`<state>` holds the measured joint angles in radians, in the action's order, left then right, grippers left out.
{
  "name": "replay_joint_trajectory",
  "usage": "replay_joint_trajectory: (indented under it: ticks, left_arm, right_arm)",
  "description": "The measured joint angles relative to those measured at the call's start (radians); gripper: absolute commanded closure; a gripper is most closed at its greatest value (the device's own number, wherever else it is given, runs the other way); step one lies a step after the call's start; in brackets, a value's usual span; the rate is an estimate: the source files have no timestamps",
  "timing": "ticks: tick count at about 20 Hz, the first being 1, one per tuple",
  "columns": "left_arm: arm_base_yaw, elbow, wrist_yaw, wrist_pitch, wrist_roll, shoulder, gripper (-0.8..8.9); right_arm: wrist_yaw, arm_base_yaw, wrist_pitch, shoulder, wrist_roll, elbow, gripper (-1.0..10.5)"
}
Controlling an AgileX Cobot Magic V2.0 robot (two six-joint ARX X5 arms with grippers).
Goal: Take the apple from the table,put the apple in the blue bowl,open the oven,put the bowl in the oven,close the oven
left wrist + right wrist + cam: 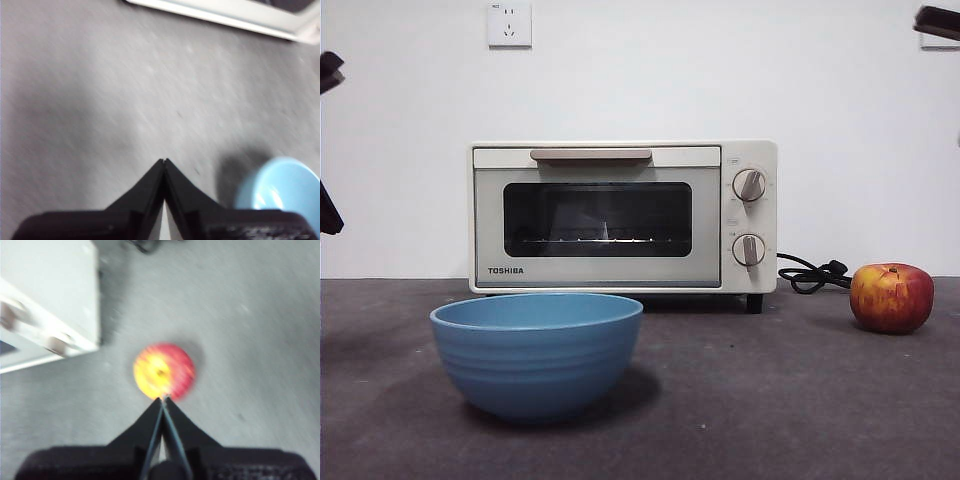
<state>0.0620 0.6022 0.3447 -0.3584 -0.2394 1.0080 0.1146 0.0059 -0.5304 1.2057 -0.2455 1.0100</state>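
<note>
Since the apple (pixel 164 371) sits on the surface (pixel 770 400) right of the oven (pixel 623 216), straight below our clenched, empty right claw (pixel 163 399), we judge that arm nearer.

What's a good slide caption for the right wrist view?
Right hand, shut, above the apple on the table, beside the oven.

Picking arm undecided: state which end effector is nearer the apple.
Right. The right end effector hangs above the apple; the left end effector hangs beside the blue bowl.
</note>
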Motion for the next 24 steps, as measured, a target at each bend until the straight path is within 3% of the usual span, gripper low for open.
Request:
replay_joint_trajectory:
  ticks: [4,8,12,21,24]
  left_arm:
    - [0.0,0.0,0.12,-0.116,-0.001,0.0,8.17]
    - [0.0,0.0,0.175,-0.216,-0.002,0.0,8.18]
    - [0.001,0.0,0.183,-0.25,-0.002,0.0,8.17]
    - [0.06,0.0,0.183,-0.257,-0.017,0.0,8.18]
    - [0.082,0.0,0.184,-0.258,-0.035,0.0,8.18]
  right_arm:
    - [0.062,0.0,-0.131,0.186,0.064,0.171,9.3]
    - [0.062,0.0,-0.233,0.362,0.105,0.274,6.4]
    - [0.046,0.001,-0.218,0.472,0.111,0.338,3.4]
    - [0.008,0.032,-0.132,0.623,0.112,0.344,3.4]
    - [-0.07,0.071,-0.096,0.651,0.112,0.344,3.4]
